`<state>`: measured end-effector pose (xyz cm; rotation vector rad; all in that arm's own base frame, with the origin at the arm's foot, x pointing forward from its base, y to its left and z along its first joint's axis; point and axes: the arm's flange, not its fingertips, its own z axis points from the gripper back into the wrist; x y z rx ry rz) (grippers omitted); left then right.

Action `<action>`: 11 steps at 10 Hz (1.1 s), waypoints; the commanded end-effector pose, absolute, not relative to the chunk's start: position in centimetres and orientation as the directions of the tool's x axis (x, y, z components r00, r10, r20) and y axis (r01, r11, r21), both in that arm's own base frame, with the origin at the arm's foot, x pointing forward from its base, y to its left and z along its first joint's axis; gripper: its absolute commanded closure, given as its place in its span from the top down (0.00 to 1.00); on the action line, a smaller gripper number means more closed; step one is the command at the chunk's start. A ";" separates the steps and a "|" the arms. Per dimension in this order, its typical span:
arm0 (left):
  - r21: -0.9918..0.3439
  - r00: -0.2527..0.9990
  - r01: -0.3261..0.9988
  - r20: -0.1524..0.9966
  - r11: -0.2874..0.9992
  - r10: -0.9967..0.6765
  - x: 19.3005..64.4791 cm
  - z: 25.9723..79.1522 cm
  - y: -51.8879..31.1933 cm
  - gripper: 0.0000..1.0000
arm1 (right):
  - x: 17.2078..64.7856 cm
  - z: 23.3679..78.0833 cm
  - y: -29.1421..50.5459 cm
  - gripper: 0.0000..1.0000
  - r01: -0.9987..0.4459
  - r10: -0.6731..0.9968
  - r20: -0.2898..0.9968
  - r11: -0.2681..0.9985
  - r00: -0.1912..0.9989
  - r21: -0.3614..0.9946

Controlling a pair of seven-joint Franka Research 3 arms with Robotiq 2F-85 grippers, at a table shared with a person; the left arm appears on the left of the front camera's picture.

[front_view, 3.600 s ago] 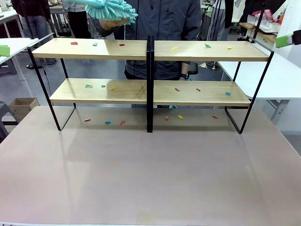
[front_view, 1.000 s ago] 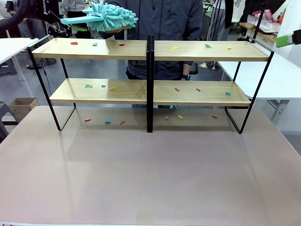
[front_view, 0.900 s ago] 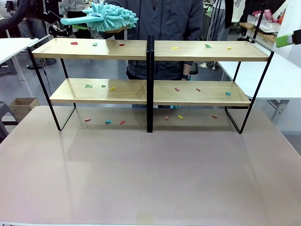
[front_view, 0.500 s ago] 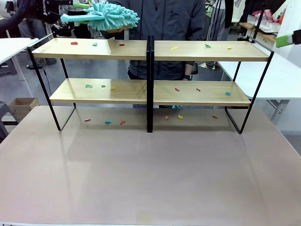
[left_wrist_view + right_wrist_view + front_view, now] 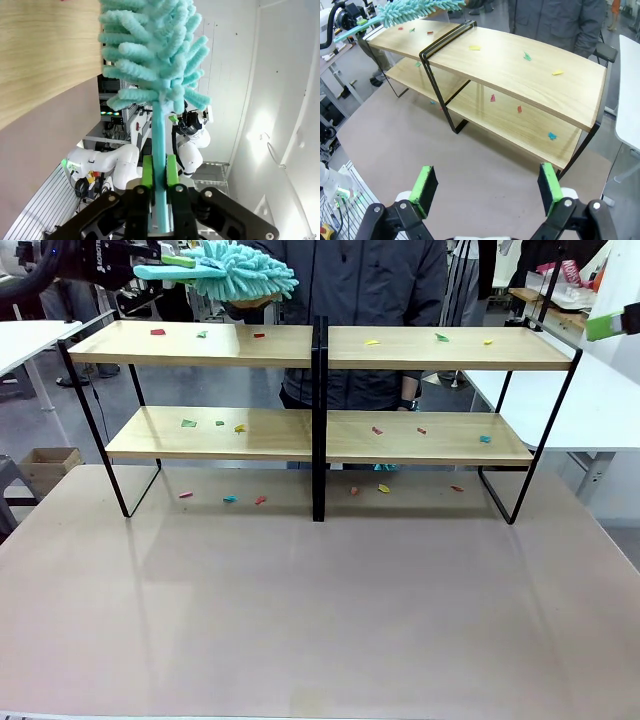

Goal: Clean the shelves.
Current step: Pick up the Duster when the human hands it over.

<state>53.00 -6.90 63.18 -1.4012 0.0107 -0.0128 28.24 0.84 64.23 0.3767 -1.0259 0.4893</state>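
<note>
The shelves point(image 5: 200, 345) stand at the far side of the table point(image 5: 320, 620) with coloured bits point(image 5: 372, 342) on every board, so nothing looks cleaned yet; the left gripper point(image 5: 160, 172) squeezes the stick of the duster point(image 5: 240, 268) above the top left board, the right gripper point(image 5: 487, 187) gapes open, and some lettering can be seen on the left arm.

**Shelves on the far half of the table, duster above their left end**

The shelves point(image 5: 280, 345) stand side by side on the table point(image 5: 320, 620), toward its far edge, with a person point(image 5: 370, 280) right behind them. Small scraps point(image 5: 377, 430) lie scattered on the upper boards, the lower boards and the tabletop beneath. Above the left end of the top board hangs a duster point(image 5: 240, 268), its handle clamped in the left gripper point(image 5: 159, 165). The right gripper point(image 5: 486, 180) hovers, jaws apart, to the right, before the shelves
</note>
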 end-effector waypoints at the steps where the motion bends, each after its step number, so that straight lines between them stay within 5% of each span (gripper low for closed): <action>1: -0.983 0.999 0.045 0.041 0.178 -0.024 51.5 63.6 -6.6 0.00 | 28.2 64.1 0.7 1.00 -0.556 0.214 0.879 0.829 0.426 0.067; 6: -0.822 0.914 0.406 0.367 0.400 -0.174 36.3 71.7 5.7 0.00 | 28.2 64.1 0.7 1.00 -0.556 0.214 0.879 0.829 0.426 0.067; 11: -0.772 0.861 0.424 0.506 0.473 0.053 25.1 73.7 20.4 0.00 | 28.2 64.1 0.7 1.00 -0.556 0.214 0.879 0.829 0.426 0.067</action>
